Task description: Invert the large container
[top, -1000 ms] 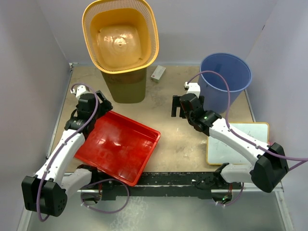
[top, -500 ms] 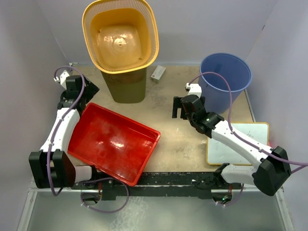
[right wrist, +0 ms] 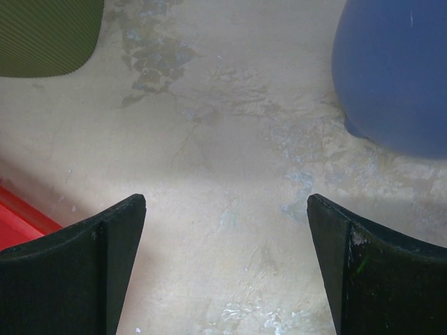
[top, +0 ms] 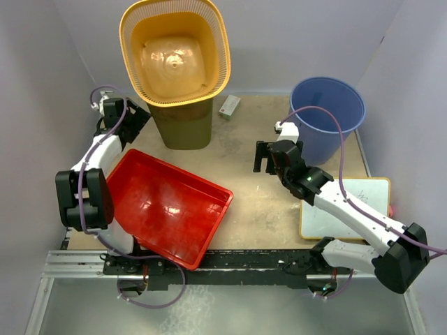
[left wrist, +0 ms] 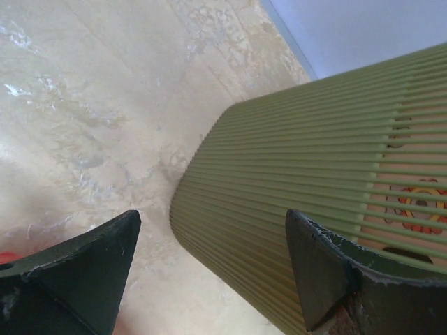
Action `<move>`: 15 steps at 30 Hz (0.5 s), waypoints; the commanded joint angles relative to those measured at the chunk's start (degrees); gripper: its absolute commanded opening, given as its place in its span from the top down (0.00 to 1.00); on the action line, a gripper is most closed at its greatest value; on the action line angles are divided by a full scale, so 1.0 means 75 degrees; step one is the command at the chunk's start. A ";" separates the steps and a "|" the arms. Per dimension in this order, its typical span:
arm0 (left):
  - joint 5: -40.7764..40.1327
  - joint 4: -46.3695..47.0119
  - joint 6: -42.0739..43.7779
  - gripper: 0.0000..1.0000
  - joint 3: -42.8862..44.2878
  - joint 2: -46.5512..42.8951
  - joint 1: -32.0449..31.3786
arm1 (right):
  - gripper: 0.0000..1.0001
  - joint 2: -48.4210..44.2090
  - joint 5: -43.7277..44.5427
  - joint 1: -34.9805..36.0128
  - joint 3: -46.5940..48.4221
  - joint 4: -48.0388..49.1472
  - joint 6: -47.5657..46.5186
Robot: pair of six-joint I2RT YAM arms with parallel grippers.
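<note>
The large container is a tall bin with an olive ribbed body [top: 183, 124] and a wide yellow lattice basket resting on top [top: 174, 50], standing upright at the back of the table, mouth up. My left gripper [top: 133, 120] is open just left of its base, fingers pointing at it. In the left wrist view the ribbed wall [left wrist: 314, 167] fills the right side, and the gripper [left wrist: 211, 220] is open with the bin's lower corner between the fingertips, not touching. My right gripper [top: 262, 155] is open and empty over bare table [right wrist: 225, 202], to the right of the bin.
A red tray [top: 171, 206] lies at the front left, its near end over the table's front edge. A blue bucket [top: 328, 115] stands upright at the back right, close behind my right wrist. A small white box [top: 229, 106] lies near the back wall. A white board [top: 346, 209] lies front right.
My left arm has swung away from the red tray's left edge to the back left, and its gripper now faces the bin's base. My right gripper has shifted slightly to the right.
</note>
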 commanded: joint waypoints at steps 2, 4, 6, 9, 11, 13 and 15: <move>0.0568 0.0976 0.0102 0.18 0.0673 0.0278 -0.0728 | 0.00 -0.0286 0.0309 0.0002 -0.0234 0.0007 -0.0016; 0.0579 0.1025 0.0151 0.18 0.0867 0.0528 -0.1072 | 0.00 -0.0266 0.0302 0.0007 -0.0194 0.0007 0.0024; 0.0560 0.1073 0.0208 0.18 0.1091 0.0803 -0.1393 | 0.00 -0.0249 0.0313 0.0001 -0.0150 -0.0029 0.0091; 0.0726 0.1339 0.0059 0.18 0.1369 0.1249 -0.1692 | 0.00 -0.0257 0.0338 0.0003 -0.0135 -0.0049 0.0121; 0.0883 0.1521 -0.0062 0.18 0.1556 0.1547 -0.1871 | 0.00 -0.0280 0.0345 0.0000 -0.0140 -0.0053 0.0129; 0.0903 0.1513 -0.0022 0.18 0.1817 0.1785 -0.2080 | 0.00 -0.0306 0.0345 0.0008 -0.0130 -0.0106 0.0140; 0.0890 0.1435 0.0100 0.18 0.1996 0.1951 -0.2241 | 0.00 -0.0337 0.0367 0.0005 -0.0117 -0.0177 0.0166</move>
